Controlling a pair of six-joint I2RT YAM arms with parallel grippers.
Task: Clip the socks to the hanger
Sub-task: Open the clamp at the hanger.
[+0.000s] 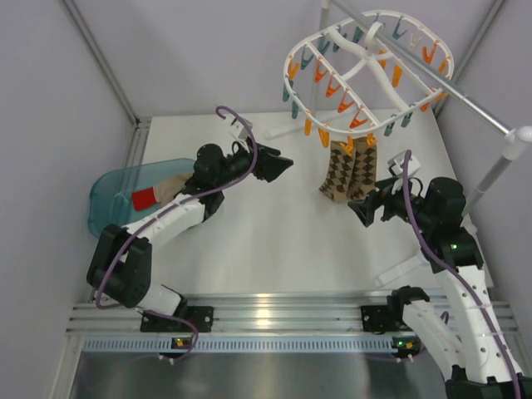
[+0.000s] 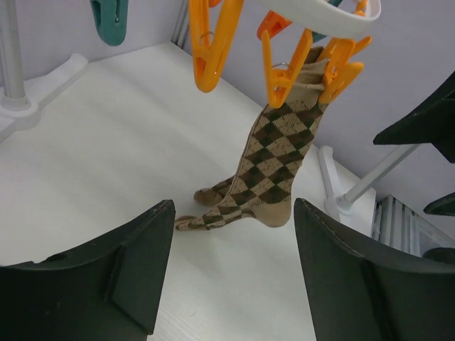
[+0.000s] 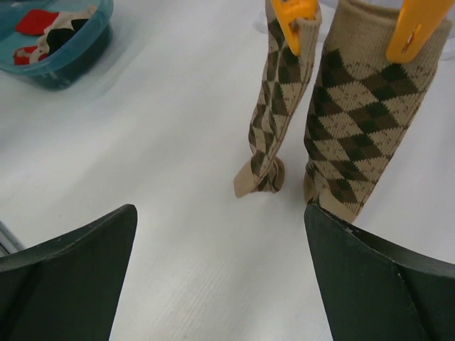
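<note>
The red-and-cream socks (image 1: 154,194) lie in a teal bin (image 1: 112,199) at the left; they also show in the right wrist view (image 3: 46,25). The white oval hanger (image 1: 366,71) with orange and teal pegs hangs from a rail at the back right. Two argyle socks (image 1: 349,173) hang clipped from its front pegs, toes clear of the table. My left gripper (image 1: 283,166) is open and empty, right of the bin, facing the argyle socks (image 2: 274,163). My right gripper (image 1: 363,208) is open and empty, just below the argyle socks (image 3: 341,135).
A grey metal rail stand (image 1: 482,116) with white feet (image 1: 407,166) holds the hanger at the back right. White walls close in the table on three sides. The arm bases sit on an aluminium rail (image 1: 274,320) at the near edge.
</note>
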